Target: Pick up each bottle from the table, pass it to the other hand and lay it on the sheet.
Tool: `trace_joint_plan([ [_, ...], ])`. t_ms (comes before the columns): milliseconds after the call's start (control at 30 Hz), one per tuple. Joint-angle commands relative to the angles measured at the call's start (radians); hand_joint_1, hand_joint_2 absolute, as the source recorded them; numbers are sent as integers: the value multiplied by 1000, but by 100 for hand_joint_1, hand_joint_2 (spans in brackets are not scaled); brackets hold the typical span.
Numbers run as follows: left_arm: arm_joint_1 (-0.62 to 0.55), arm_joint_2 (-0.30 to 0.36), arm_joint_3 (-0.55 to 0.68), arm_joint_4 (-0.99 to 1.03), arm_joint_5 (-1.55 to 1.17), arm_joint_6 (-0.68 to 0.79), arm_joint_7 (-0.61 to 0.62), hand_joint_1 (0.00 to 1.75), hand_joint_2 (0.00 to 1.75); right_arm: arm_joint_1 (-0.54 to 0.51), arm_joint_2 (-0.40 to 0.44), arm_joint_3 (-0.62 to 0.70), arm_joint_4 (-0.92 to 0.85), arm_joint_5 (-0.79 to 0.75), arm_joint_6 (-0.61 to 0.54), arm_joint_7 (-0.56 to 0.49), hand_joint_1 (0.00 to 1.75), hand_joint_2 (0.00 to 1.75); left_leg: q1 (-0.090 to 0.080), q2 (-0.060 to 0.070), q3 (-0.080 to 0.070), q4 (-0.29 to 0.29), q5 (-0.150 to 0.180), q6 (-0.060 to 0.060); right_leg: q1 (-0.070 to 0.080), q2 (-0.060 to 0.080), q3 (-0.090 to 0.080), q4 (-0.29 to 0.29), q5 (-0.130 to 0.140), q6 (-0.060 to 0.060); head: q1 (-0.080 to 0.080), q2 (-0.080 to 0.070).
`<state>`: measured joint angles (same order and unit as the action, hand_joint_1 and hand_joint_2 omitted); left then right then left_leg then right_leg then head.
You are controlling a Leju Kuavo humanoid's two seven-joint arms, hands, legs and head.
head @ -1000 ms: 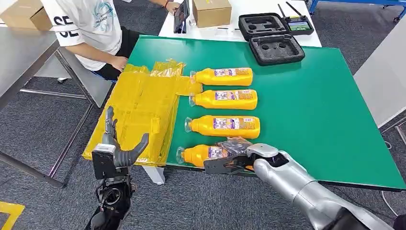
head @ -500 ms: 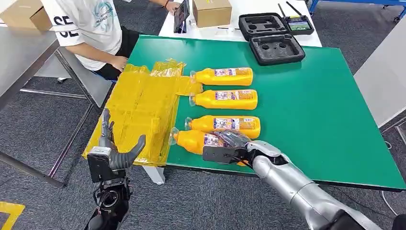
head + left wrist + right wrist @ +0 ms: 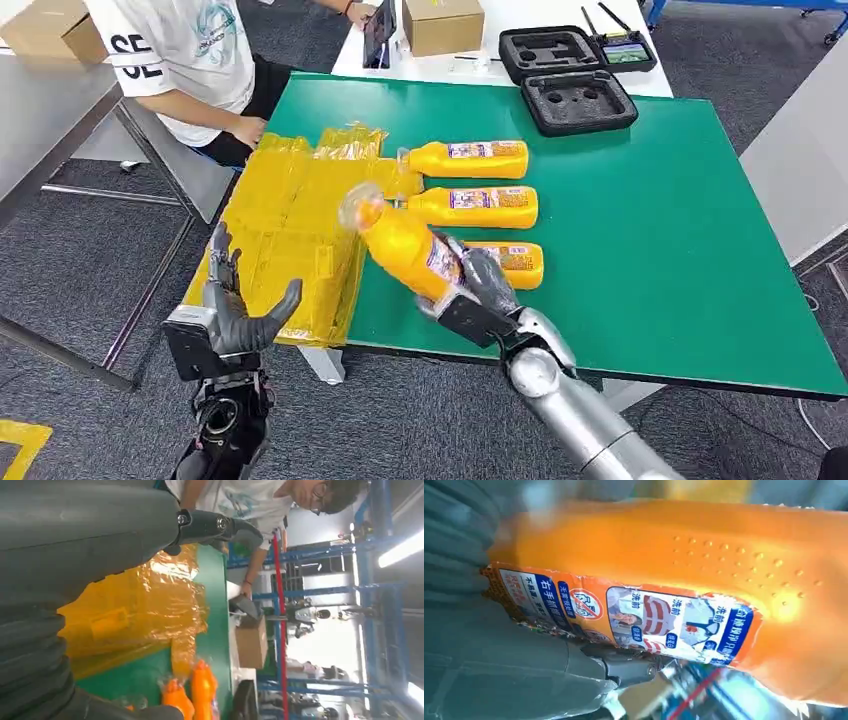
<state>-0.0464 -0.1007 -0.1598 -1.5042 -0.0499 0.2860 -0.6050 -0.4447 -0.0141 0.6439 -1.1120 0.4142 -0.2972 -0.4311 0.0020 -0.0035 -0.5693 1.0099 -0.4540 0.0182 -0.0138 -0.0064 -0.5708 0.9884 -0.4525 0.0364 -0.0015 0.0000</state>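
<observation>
A: Nearest?
B: Left robot hand (image 3: 235,315), fingers spread, holds nothing, off the surface (image 3: 680,250) edge. Right robot hand (image 3: 478,288) grips orange bottle (image 3: 400,243), lifted, tilted, cap twd yellow sheet (image 3: 290,230).
A: Further?
B: 3 bottles (image 3: 470,160) lying in a row.

Orange bottle (image 3: 405,245) tilted in right hand (image 3: 478,290), left hand (image 3: 232,310) empty, fingers spread.

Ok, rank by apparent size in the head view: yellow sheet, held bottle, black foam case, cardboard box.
1. yellow sheet
2. black foam case, open, both halves counted
3. held bottle, raised nearer the camera, so its rank against the case is unsure
4. cardboard box, farthest away and cut off by the frame
</observation>
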Motion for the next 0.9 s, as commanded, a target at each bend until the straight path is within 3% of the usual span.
trace_joint_plan([
  [33, -26, 25, -35, -18, 115, -201, 70, 0, 175, 73, 99, -154, 32, -39, -60, -167, 175, 175, 1, -1, 1, 0, 0, -1, 1, -1, 2, -1, 0, -1, 0, 0],
  [233, -92, 30, -67, 84, 183, -354, 94, 0, 175, 85, 143, -144, 101, -15, -32, -194, 175, 175, 1, -1, 2, -1, 0, -1, 0, -1, 2, -1, 0, -2, 0, 0],
  [633, -92, 30, -67, 84, 183, -354, 94, 0, 175, 85, 143, -144, 101, -15, -32, -194, 175, 175, 0, -1, 2, -1, 1, -1, 0, -1, 1, -1, 1, -3, 0, 0],
  [733, -142, 44, -152, 195, 250, -633, 117, 0, 175, 36, 202, -135, 262, -5, 93, -218, 175, 175, 1, 0, 3, -1, 0, -1, 1, 0, 2, -2, 2, -4, 0, 0],
  [900, -173, 40, -185, 260, 234, -694, 156, 0, 175, 37, 210, -132, 263, 10, 100, -200, 175, 175, 0, 0, 2, 0, 1, -1, 0, 0, 1, -1, 2, -3, 0, 0],
])
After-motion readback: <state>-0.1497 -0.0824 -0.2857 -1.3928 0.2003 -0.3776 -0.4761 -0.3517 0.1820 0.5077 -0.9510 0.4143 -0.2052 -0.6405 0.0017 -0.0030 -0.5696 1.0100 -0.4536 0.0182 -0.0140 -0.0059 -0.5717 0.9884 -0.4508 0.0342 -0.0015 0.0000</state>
